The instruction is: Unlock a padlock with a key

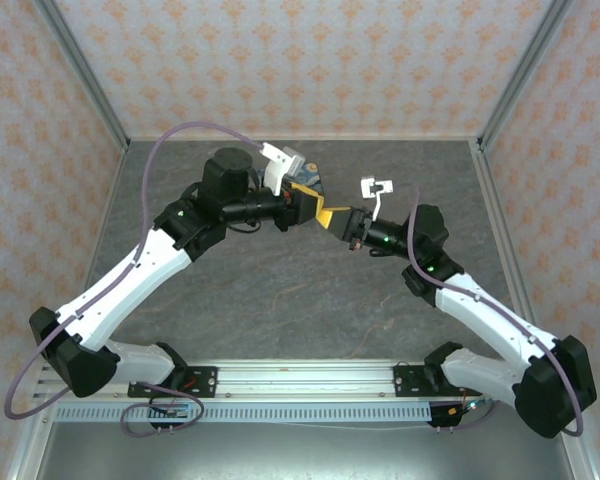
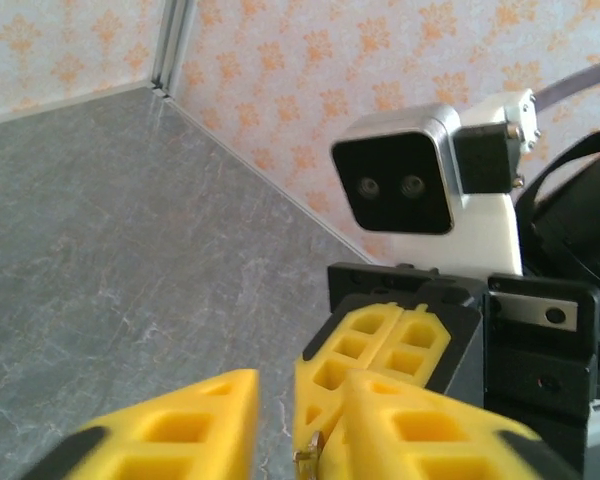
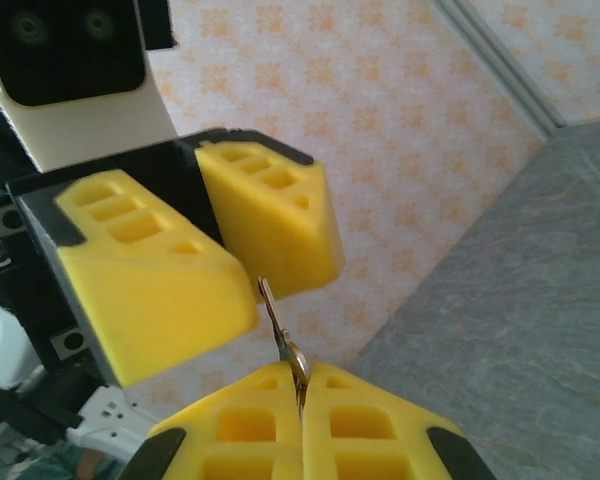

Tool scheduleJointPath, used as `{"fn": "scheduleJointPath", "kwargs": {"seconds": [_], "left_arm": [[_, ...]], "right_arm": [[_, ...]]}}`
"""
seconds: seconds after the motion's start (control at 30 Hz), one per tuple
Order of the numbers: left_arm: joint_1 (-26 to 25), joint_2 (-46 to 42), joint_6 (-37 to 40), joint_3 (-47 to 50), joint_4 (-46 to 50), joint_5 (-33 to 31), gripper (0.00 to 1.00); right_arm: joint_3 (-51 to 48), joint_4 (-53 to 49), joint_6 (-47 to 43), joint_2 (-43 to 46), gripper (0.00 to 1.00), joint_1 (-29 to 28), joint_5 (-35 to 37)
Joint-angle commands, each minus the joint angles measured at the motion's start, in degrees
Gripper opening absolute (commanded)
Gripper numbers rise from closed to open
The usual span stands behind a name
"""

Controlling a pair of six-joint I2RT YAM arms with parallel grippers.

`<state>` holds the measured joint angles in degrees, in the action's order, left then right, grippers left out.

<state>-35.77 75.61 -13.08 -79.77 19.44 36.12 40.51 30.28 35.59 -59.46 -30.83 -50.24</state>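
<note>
Right gripper (image 3: 302,385) clenched on the key (image 3: 283,340) at its bow. The blade pokes toward 11 o'clock into the gap of the left gripper (image 3: 270,290), which I read as released.

Risk: if the left fingers (image 3: 150,280) brush the blade on backing off, the key could twist in so slim a pinch.

Key: small, thin, pale metal, held clear of the table (image 3: 540,280).
</note>
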Motion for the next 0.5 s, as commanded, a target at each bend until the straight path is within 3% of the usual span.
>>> {"fn": "scheduleJointPath", "kwargs": {"seconds": [0.0,0.2,0.47], "left_arm": [[1.7,1.1,0.0,-2.6,-0.1,-2.7,0.44],[6.1,7.6,-1.5,-4.6,-0.9,-7.7,0.62],[8.1,25.0,-1.7,-15.4,4.6,-17.0,0.65]], "right_arm": [[1.0,-11.2,-6.5,4.3,0.00,-0.4,6.7],[0.9,-27.9,-11.5,8.3,0.00,-0.4,17.2],[0.3,-39.4,-12.2,13.9,0.00,-0.3,31.7]]}}
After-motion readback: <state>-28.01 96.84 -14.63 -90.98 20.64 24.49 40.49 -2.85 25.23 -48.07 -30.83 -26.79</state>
